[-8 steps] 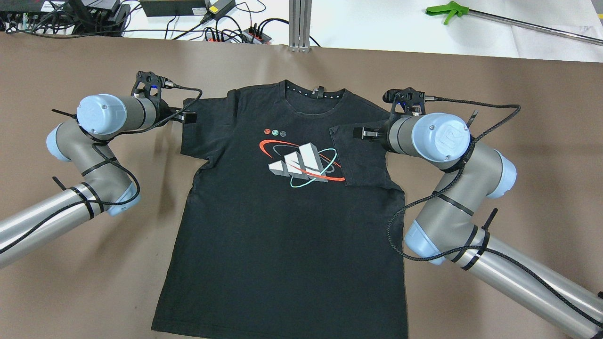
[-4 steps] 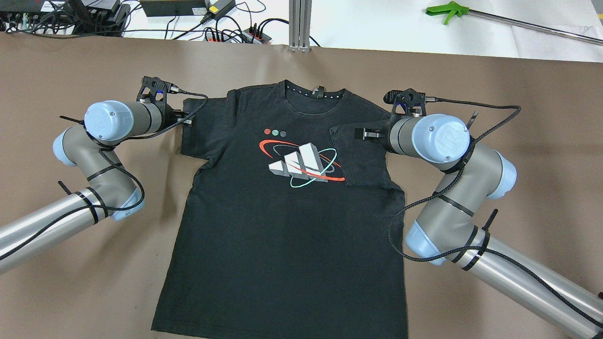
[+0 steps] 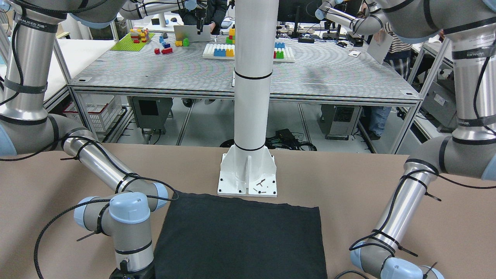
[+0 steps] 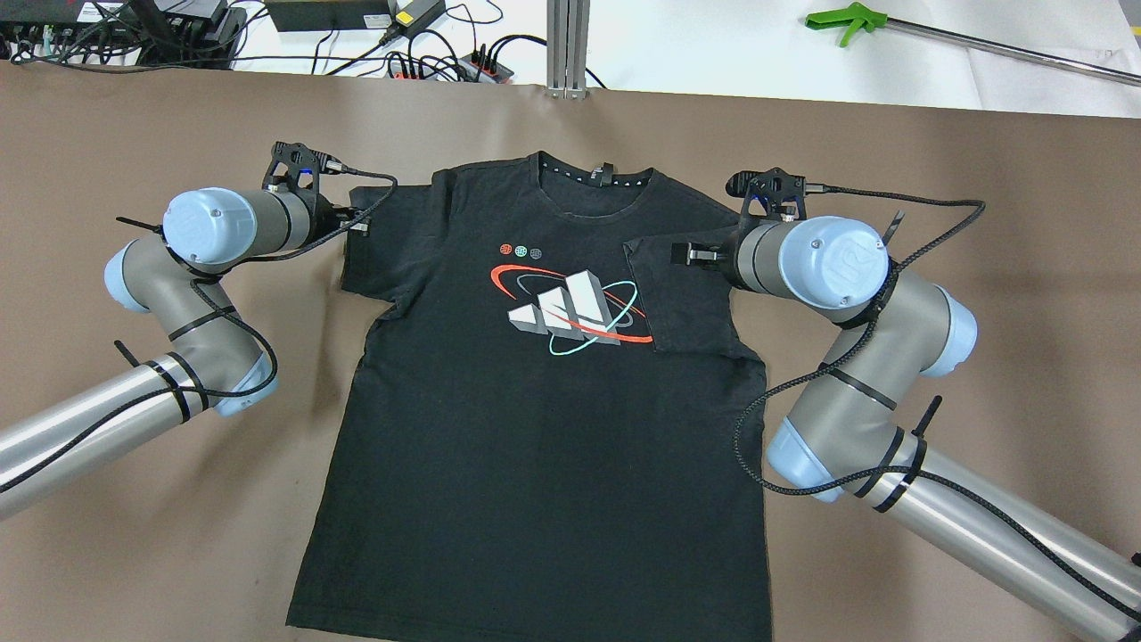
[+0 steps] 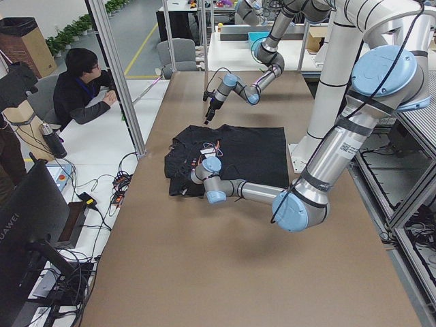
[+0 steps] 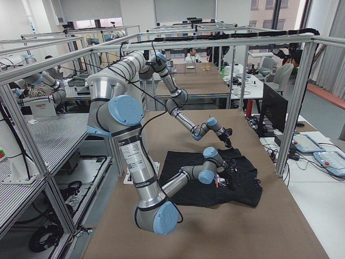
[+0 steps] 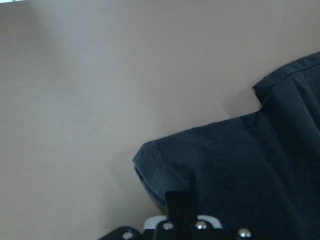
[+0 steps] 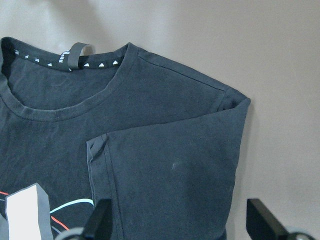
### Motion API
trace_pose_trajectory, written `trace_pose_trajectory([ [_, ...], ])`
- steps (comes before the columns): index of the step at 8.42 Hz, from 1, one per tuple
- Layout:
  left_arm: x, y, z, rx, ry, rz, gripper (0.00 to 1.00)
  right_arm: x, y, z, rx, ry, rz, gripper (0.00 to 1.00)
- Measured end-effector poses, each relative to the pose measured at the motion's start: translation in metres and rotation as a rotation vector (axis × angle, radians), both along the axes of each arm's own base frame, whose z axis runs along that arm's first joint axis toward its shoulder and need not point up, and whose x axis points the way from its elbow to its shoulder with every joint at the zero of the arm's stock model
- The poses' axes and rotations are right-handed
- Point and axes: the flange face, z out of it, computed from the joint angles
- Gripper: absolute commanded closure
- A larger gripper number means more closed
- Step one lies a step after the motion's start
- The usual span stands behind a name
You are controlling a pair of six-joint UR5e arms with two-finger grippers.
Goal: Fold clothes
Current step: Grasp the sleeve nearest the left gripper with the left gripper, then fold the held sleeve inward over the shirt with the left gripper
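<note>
Clothes (image 4: 535, 428): a black printed T-shirt lying flat, front up, on the brown table (image 4: 178, 553).
The left end effector (image 4: 358, 223) is clenched on the hem of one sleeve (image 4: 365, 259), which lifts slightly. The right end effector (image 4: 691, 254), released and spread wide, hovers over the other sleeve (image 4: 686, 303), which lies folded inward onto the chest.
</note>
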Motion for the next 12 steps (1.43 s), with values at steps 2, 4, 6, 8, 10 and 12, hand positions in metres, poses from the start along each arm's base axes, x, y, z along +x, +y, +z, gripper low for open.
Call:
trace_pose_trajectory([
  [2, 0.000, -0.005, -0.017, -0.009, 0.012, 0.006, 1.00, 0.000, 0.000, 0.002, -0.002, 0.003, 0.001, 0.06],
  [4, -0.001, -0.004, -0.059, -0.042, 0.027, 0.005, 1.00, 0.000, 0.000, 0.004, -0.005, 0.006, 0.001, 0.06],
  [6, 0.003, 0.005, -0.119, -0.123, 0.055, -0.017, 1.00, 0.000, 0.000, 0.005, -0.005, 0.008, 0.001, 0.06],
  [8, 0.050, 0.035, -0.176, -0.199, 0.118, -0.031, 1.00, 0.001, 0.000, 0.009, -0.008, 0.011, 0.001, 0.06],
  [10, 0.119, 0.071, -0.226, -0.245, 0.128, -0.078, 0.06, 0.001, 0.001, 0.014, -0.012, 0.016, 0.000, 0.06],
  [12, 0.158, 0.083, -0.218, -0.224, 0.079, -0.170, 0.06, 0.001, 0.001, 0.017, -0.015, 0.019, 0.001, 0.06],
])
